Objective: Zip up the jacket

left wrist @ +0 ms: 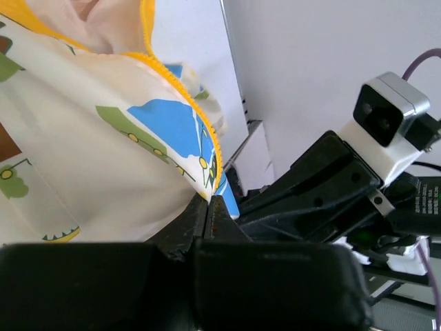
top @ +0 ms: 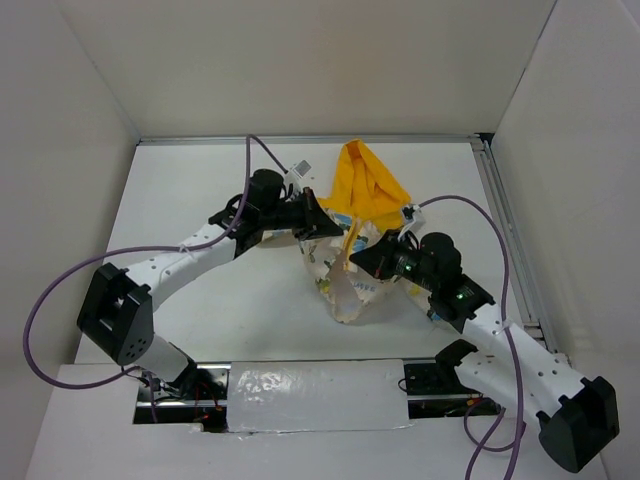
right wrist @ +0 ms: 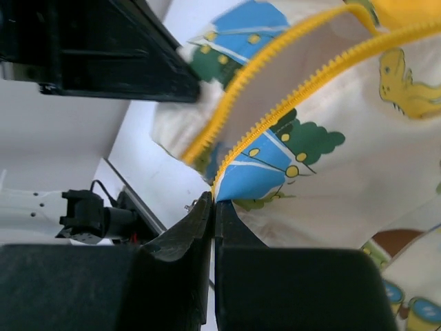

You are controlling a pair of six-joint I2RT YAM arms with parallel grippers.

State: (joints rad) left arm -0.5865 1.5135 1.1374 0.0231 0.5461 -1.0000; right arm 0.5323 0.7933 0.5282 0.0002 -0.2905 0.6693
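The jacket (top: pixel 350 292) hangs bunched between the two grippers at the table's middle, its yellow hood (top: pixel 366 185) spread out behind. It is cream with blue and green cartoon prints. My left gripper (top: pixel 322 226) is shut on the jacket's front edge (left wrist: pixel 89 158) beside the yellow zipper teeth (left wrist: pixel 180 88). My right gripper (top: pixel 360 263) is shut on the lower corner of the jacket (right wrist: pixel 358 158), where the two yellow zipper rows (right wrist: pixel 303 96) come together. Above that corner the two rows stand apart. The left gripper (left wrist: pixel 209 200) and right gripper (right wrist: pixel 213 200) are close together.
A metal rail (top: pixel 505 230) runs along the table's right edge. A foil-covered strip (top: pixel 315 395) lies between the arm bases at the near edge. White walls close in the table on three sides. Purple cables (top: pixel 60 290) loop off both arms.
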